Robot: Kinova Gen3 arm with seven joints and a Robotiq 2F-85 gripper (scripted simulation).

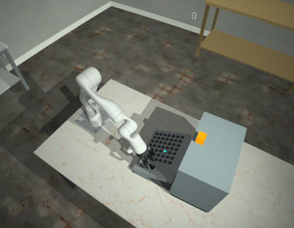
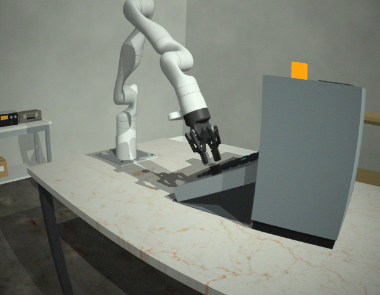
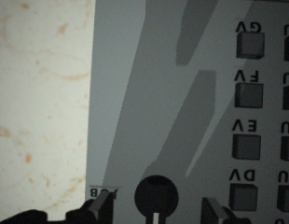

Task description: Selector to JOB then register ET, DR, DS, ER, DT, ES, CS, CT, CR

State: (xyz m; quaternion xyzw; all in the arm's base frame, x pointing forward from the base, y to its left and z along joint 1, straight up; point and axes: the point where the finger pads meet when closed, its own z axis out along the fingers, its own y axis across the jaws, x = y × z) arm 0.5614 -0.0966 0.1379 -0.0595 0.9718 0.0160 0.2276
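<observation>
From the top, the end effector (image 1: 147, 164) (image 2: 211, 161) (image 3: 157, 212) is by the black knob (image 1: 151, 166) (image 3: 156, 196), near the low edge of the panel (image 1: 164, 175) (image 2: 215, 187) (image 3: 121, 93). One key (image 1: 165, 151) glows blue. The big box (image 1: 213, 156) (image 2: 307, 152) stands at the far end of the panel.

From the side, the end effector points down, partly open, just above the sloped panel. Room shows between it and the big box.

From the wrist, the knob sits between the open fingers, with a gap on each side. Only here can JOB be read, beside the knob.
</observation>
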